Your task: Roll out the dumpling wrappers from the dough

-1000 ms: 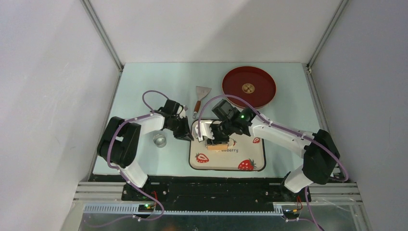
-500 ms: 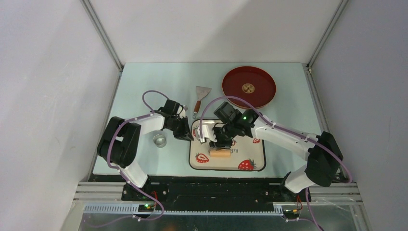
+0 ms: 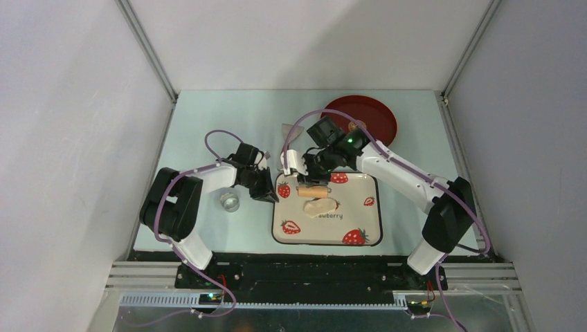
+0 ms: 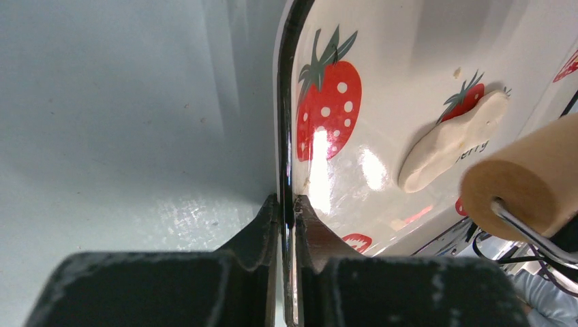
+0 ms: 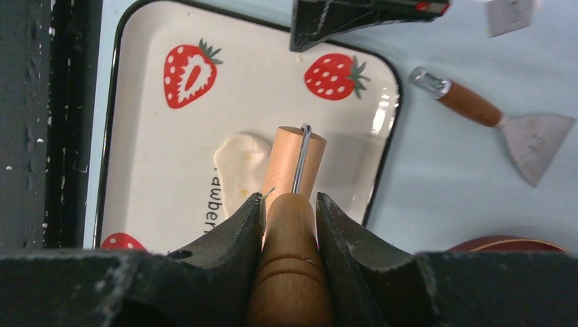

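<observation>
An oblong, flattened lump of pale dough [image 3: 320, 205] [image 4: 450, 139] [image 5: 238, 160] lies mid-tray on the strawberry-print tray [image 3: 356, 187] [image 5: 150, 157]. My right gripper [image 3: 309, 178] [image 5: 290, 211] is shut on the wooden handle of a small roller. The roller's drum [image 3: 311, 191] [image 5: 294, 160] [image 4: 525, 184] sits just beyond the dough, toward the tray's far side. My left gripper [image 3: 266, 190] [image 4: 286, 211] is shut on the tray's left rim [image 4: 285, 102]. No dumpling wrappers are in view.
A clear glass cup [image 3: 230, 201] stands left of the tray, beside the left arm. A scraper [image 3: 289, 130] [image 5: 504, 122] lies behind the tray. The red plate [image 3: 374, 114] sits at the back right, partly under the right arm.
The right arm has drawn the roller from over the dough toward the tray's far side, uncovering the dough. The left gripper has kept still on the rim.
</observation>
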### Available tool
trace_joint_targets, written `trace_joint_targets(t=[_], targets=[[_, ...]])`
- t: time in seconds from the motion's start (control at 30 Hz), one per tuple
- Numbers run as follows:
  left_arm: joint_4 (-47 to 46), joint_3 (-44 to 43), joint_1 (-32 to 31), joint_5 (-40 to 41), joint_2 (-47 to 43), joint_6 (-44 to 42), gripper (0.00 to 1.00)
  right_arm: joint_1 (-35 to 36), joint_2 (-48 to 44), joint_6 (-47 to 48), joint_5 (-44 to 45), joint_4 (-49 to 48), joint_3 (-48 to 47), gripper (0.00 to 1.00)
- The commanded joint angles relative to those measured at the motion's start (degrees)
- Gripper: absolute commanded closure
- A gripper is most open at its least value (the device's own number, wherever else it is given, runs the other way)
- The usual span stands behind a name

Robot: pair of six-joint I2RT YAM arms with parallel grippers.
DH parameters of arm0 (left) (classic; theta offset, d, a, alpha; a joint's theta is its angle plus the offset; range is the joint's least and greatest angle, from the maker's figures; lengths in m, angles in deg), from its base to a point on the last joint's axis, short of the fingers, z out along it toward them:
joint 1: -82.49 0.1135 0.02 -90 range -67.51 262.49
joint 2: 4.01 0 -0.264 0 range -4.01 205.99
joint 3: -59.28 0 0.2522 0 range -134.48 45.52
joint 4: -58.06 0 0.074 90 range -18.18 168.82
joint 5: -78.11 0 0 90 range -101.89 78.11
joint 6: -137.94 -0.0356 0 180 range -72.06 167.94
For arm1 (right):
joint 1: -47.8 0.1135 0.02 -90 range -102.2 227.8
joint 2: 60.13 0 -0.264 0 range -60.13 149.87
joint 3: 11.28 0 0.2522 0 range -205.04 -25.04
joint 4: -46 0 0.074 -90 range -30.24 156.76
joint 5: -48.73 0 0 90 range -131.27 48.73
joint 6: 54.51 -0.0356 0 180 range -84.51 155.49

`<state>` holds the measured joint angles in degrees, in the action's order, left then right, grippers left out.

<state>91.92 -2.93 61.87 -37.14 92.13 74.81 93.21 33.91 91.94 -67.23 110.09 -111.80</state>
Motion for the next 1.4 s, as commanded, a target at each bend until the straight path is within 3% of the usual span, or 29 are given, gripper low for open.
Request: trace_joint_targets(t=[0.0, 0.9, 1.37], targets=[[3.75, 1.35, -0.15, 8.67, 2.83, -4.29, 1.0, 0.26, 0.84, 2.05, -2.03, 1.06, 0.82, 1.0], [3.77, 1.25, -0.13, 8.56, 3.09, -4.37, 1.0, -0.8, 6.11, 2.08, -2.94, -1.44, 7.14, 1.0], [3.73, 1.57, -0.13, 8.64, 2.8, -4.29, 1.0, -2.24, 9.19, -0.6, 5.49, -3.49, 7.17, 1.0]])
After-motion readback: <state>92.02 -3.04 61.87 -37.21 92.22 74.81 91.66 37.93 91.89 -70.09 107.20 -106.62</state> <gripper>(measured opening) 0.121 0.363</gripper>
